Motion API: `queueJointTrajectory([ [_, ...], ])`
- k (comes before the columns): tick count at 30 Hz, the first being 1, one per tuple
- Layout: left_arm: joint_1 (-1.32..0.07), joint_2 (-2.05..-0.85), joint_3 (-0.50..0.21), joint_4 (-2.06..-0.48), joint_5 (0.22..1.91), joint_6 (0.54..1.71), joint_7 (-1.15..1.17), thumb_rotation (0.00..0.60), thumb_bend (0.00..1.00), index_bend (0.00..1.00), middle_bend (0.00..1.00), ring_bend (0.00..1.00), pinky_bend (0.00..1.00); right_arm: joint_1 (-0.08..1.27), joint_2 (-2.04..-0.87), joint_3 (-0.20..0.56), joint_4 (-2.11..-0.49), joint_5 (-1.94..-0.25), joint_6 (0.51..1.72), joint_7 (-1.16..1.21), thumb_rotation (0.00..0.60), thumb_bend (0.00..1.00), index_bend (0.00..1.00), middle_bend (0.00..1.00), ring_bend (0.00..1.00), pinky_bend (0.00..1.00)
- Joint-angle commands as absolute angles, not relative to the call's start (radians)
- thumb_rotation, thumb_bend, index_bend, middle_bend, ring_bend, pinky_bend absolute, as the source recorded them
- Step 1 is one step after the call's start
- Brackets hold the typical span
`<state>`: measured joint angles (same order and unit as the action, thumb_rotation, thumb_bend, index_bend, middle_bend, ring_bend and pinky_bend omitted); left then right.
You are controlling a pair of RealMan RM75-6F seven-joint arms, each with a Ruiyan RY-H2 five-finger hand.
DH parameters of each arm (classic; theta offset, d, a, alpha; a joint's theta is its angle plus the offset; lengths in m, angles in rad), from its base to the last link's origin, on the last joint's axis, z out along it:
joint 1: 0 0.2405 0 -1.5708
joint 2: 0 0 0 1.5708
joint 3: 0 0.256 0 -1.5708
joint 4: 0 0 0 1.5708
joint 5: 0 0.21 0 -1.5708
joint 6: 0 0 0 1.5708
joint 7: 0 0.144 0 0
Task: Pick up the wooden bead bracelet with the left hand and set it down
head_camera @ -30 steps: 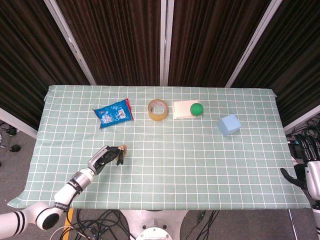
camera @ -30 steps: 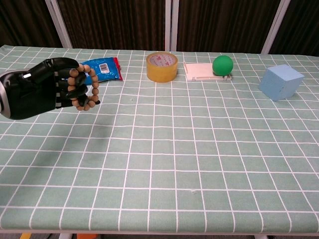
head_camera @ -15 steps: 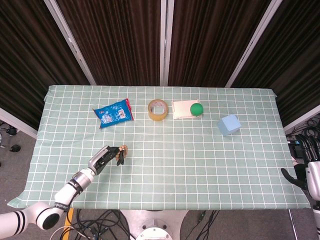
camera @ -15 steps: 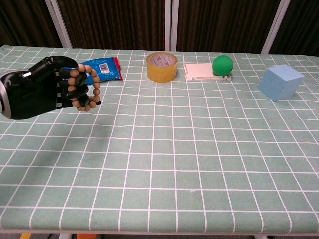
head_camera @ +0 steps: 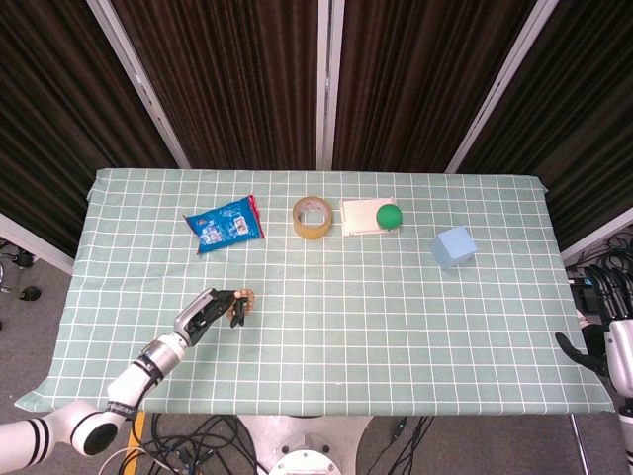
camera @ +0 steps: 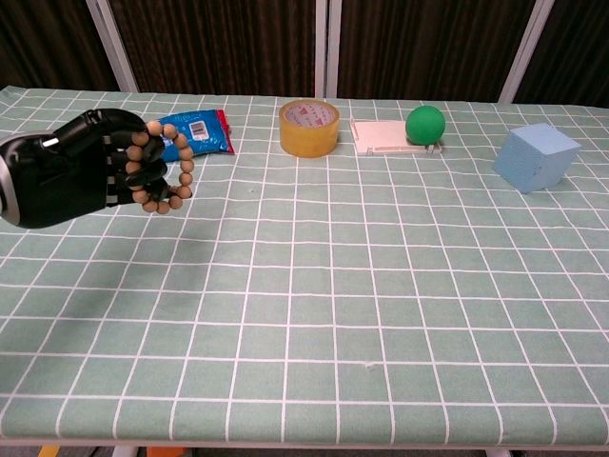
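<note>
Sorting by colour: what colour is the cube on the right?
Light blue foam cube, clearest in the chest view.

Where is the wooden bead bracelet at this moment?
The wooden bead bracelet is held in the left hand, at the left side of the chest view, a little nearer the camera than the blue snack bag.

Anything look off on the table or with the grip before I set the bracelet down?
Nothing stands out. The left hand holds the bracelet looped over its fingers, above the cloth. The snack bag, tape roll, green ball on its white tray and blue cube all sit tidy and intact.
</note>
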<state>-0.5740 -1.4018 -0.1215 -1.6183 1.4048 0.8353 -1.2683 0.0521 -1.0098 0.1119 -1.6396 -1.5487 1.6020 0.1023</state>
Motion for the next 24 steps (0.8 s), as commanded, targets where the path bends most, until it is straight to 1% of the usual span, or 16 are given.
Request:
queueJointTrajectory([
  [1,-0.573,-1.400,-0.126,-1.620,1.404,0.839,-1.279,0.366,0.71,0.61,0.72,0.58,0.15,0.053,-1.010,0.112,-1.640,-1.551,1.602,0.102,0.600,0.10,0.00,0.09,0.00,0.00],
  [4,-0.571,-1.398,-0.129,-1.621,1.409,0.848,-1.290,0.401,0.74,0.58,0.71,0.57,0.15,0.054,-1.009,0.112,-1.641,-1.551,1.602,0.101,0.600,0.10,0.00,0.09,0.00,0.00],
  [7,-0.571,-1.398,-0.131,-1.619,1.415,0.854,-1.297,0.425,0.77,0.55,0.69,0.55,0.15,0.054,-1.009,0.113,-1.641,-1.552,1.603,0.101,0.600,0.10,0.00,0.09,0.00,0.00],
  [8,-0.571,-1.398,-0.133,-1.619,1.414,0.854,-1.300,0.430,0.77,0.55,0.68,0.55,0.15,0.054,-1.009,0.113,-1.641,-1.552,1.603,0.101,0.600,0.10,0.00,0.09,0.00,0.00],
  [14,-0.573,-1.398,-0.139,-1.619,1.415,0.861,-1.318,0.506,0.85,0.54,0.67,0.54,0.15,0.053,-1.007,0.111,-1.641,-1.553,1.603,0.102,0.600,0.10,0.00,0.09,0.00,0.00],
  [18,-0.574,-1.397,-0.136,-1.623,1.424,0.862,-1.329,0.592,0.91,0.52,0.66,0.52,0.15,0.053,-1.006,0.111,-1.641,-1.553,1.602,0.104,0.600,0.10,0.00,0.09,0.00,0.00],
  [24,-0.577,-1.396,-0.133,-1.625,1.431,0.864,-1.343,0.600,0.99,0.48,0.63,0.49,0.15,0.053,-1.005,0.110,-1.641,-1.553,1.601,0.106,0.600,0.10,0.00,0.09,0.00,0.00],
])
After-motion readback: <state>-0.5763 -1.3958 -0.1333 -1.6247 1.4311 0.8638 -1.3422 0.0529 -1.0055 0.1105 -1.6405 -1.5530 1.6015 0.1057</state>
